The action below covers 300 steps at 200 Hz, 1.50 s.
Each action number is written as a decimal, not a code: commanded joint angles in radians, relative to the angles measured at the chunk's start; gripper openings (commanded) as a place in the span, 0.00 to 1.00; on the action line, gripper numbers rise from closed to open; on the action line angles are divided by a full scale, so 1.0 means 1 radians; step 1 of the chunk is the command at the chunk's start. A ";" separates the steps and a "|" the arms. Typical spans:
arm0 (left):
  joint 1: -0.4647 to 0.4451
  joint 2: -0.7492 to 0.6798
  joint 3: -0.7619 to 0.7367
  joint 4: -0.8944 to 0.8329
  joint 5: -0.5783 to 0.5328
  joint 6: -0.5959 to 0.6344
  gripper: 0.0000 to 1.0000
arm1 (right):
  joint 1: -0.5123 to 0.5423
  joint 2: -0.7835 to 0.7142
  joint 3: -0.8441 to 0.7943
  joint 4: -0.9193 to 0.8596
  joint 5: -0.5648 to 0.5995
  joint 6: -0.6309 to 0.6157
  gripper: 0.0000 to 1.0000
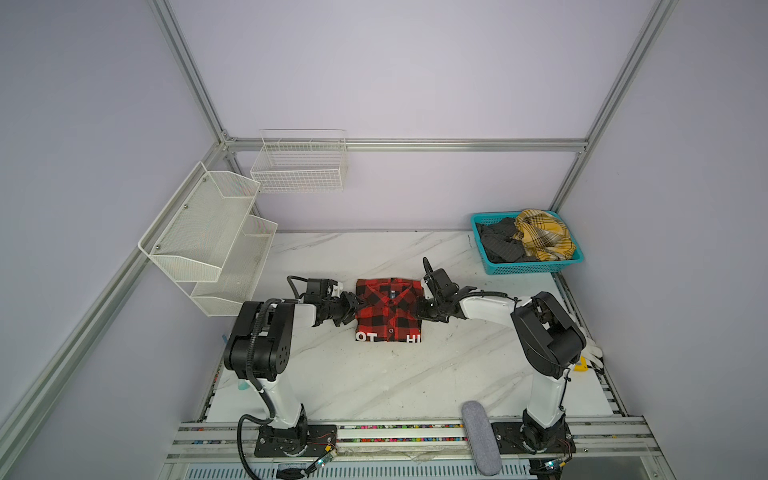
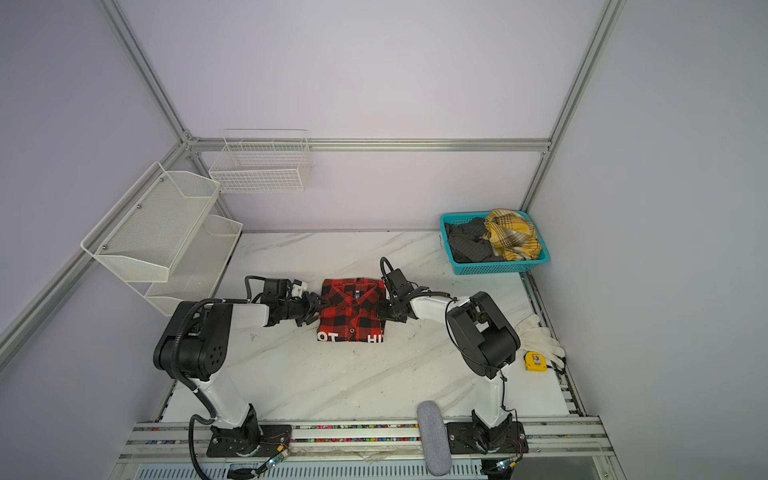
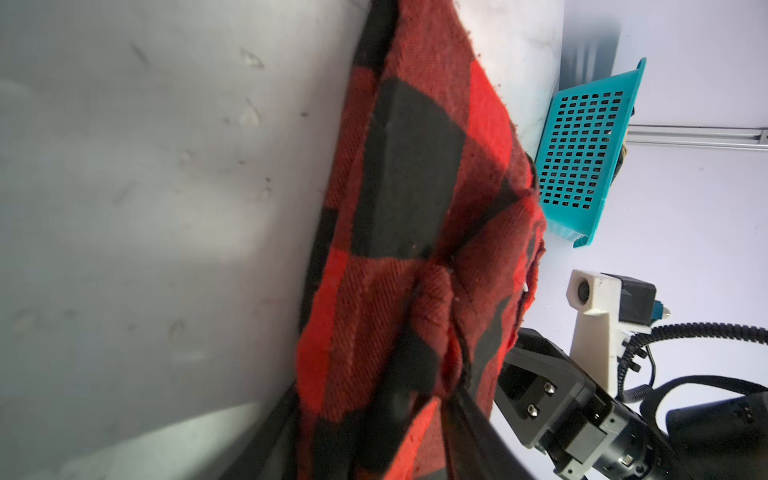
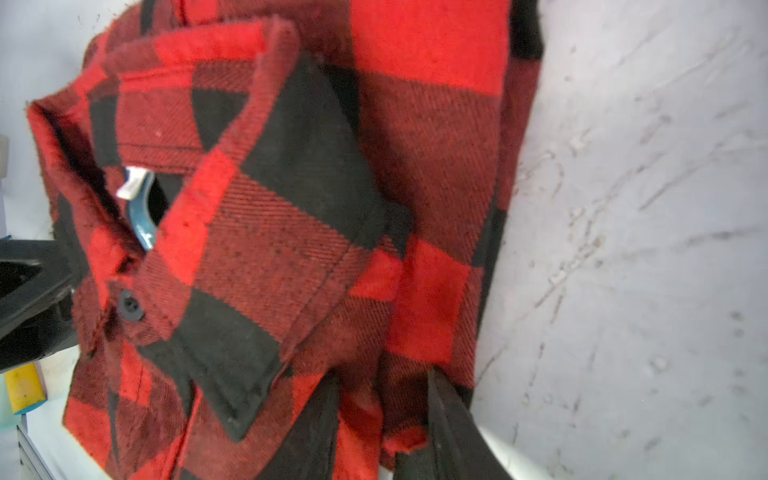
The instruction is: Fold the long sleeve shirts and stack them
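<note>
Nearest the camera, a grey padded bar (image 1: 481,438) lay across the near rail, just left of the right arm's base. Beyond it, in the middle of the counter (image 1: 374,374), the red-and-black check shirt (image 1: 388,309) lay folded into a compact rectangle with its buttoned front up. Its long axis ran near to far, with the collar at the far end and white block letters at the near edge.

The left tool (image 1: 351,311) sat at the shirt's left edge and the right tool (image 1: 422,309) at its right edge, both about halfway along. The shirt therefore lay squarely between them, and neither arm was the nearer. In the left wrist view the folded edge ran between that tool's fingers (image 3: 471,415). In the right wrist view cloth lay between both fingers (image 4: 453,436). Whether either tool was clenched on the cloth or only straddling it, I could not tell.

Folding looked done, so the next move would likely be a grip by the left tool alone. The teal basket (image 1: 536,268) at the far right, nearer the right arm, held a yellow plaid garment (image 1: 542,235) and dark ones (image 1: 498,243).
</note>
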State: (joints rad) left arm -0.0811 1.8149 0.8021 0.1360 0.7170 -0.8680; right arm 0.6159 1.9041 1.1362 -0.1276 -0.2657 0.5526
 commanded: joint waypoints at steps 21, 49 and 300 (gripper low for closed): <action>-0.020 0.033 -0.056 0.124 -0.016 -0.102 0.30 | 0.004 0.056 -0.014 -0.032 -0.024 0.023 0.39; -0.030 0.018 -0.033 0.126 -0.016 -0.119 0.13 | 0.004 0.046 0.009 -0.044 -0.029 0.028 0.38; 0.240 0.301 1.170 -0.875 -0.806 0.590 0.00 | 0.004 -0.254 0.162 -0.276 0.057 0.024 0.33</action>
State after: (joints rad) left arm 0.1390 2.0686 1.7870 -0.6891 0.0174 -0.3748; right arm 0.6163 1.6264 1.2716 -0.3779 -0.2146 0.5888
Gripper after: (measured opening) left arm 0.052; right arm 0.330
